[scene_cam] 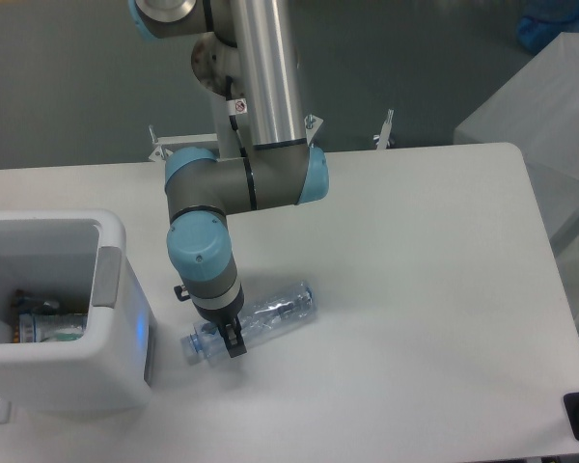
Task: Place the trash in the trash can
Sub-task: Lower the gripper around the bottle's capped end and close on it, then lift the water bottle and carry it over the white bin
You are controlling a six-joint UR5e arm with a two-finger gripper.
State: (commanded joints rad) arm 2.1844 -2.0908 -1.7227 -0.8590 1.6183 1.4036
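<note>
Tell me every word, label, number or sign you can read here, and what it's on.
No text can be read here.
Small round sticker with a red mark on the robot arm: too small to read.
Label print on the clear bottle lying on the table: blurred.
Printed items inside the white trash can: too blurred to read.
</note>
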